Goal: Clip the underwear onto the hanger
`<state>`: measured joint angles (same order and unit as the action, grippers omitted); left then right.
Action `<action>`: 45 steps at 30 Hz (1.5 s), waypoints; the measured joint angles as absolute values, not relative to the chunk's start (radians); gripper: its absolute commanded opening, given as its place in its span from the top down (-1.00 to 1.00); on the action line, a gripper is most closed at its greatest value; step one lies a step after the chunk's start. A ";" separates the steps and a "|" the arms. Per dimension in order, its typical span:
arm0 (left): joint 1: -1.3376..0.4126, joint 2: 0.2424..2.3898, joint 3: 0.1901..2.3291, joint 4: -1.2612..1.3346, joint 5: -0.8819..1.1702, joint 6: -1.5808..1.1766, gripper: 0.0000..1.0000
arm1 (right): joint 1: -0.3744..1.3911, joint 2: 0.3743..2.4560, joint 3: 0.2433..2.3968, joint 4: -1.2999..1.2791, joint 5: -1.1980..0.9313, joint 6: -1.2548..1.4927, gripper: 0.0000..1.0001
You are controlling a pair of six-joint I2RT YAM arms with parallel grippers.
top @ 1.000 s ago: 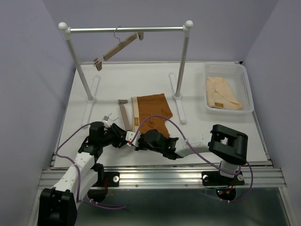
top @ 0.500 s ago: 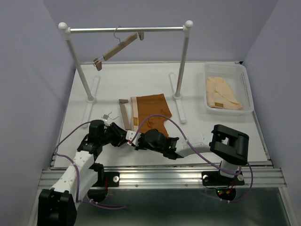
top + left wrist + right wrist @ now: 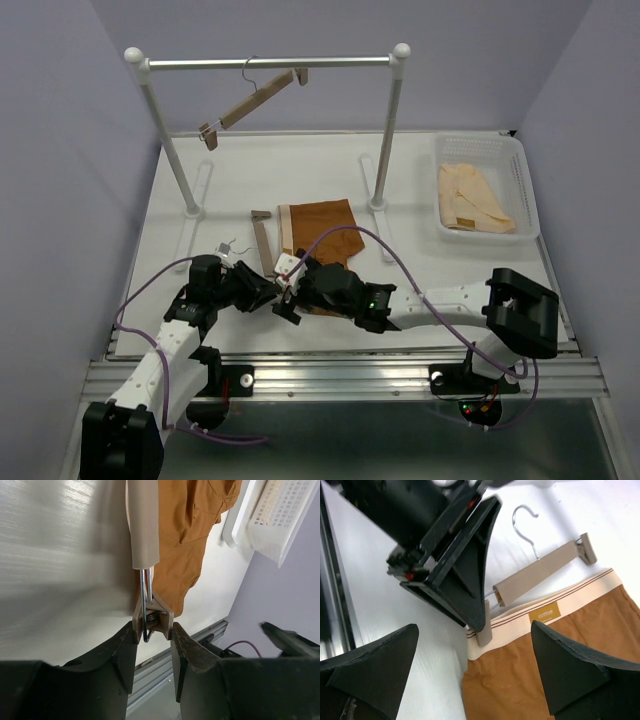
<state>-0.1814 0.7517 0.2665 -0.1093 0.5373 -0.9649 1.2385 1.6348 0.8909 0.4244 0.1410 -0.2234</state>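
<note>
1. My left gripper (image 3: 152,630): narrow, with its fingers (image 3: 125,652) pressed on both sides of the near clip (image 3: 153,618) of the hanger (image 3: 143,525). I read this as squeezing the clip open. I cannot tell whether its mouth actually gapes.
2. My right gripper (image 3: 474,630): wide and holding nothing, rising over the near corner of the waistband (image 3: 547,611).
3. The hanger lies flat on the worktop (image 3: 200,215). Its long axis runs away from my bases toward the rail (image 3: 270,63), and its hook (image 3: 525,514) is on the left, away from the fabric. (A second hanger (image 3: 250,100) hangs tilted on the rail and plays no part here.)
4. The underwear (image 3: 322,232) lies flat just right of the hanger. The waistband runs alongside the bar, nearly parallel to it, with the legs pointing right.
5. Key relation: the near clip sits at the near waistband corner, overlapping it. The right wrist view shows fabric between the clip's faces. The fabric lies to the clip's right, but its corner is already in the clip and needs no more feeding.
6. Judgement: the right gripper is free and nearer the fabric; it has just let go of the corner and is rising away, and the far clip comes next. The risk is dragging the whole garment or nudging the hanger off line.
7. The far clip (image 3: 587,550) stands apart from the waistband, so that end is not yet done.
</note>
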 measured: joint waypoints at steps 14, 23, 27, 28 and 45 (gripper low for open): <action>-0.181 0.740 0.268 -0.124 0.543 -0.878 0.76 | 0.836 1.576 1.066 0.256 -0.108 0.363 -1.00; -0.182 0.722 0.268 -0.097 0.569 -0.841 0.76 | 0.808 1.811 1.229 0.208 -0.391 0.563 -1.00; -0.184 0.720 0.268 -0.078 0.575 -0.836 0.74 | 0.802 1.920 1.284 0.185 -0.444 0.618 -1.00; -0.184 0.720 0.268 -0.074 0.575 -0.835 0.75 | 0.802 1.939 1.296 0.182 -0.445 0.628 -1.00; -0.201 0.744 0.266 -0.024 0.576 -0.835 0.74 | 0.800 2.032 1.353 0.078 -0.260 0.806 -0.85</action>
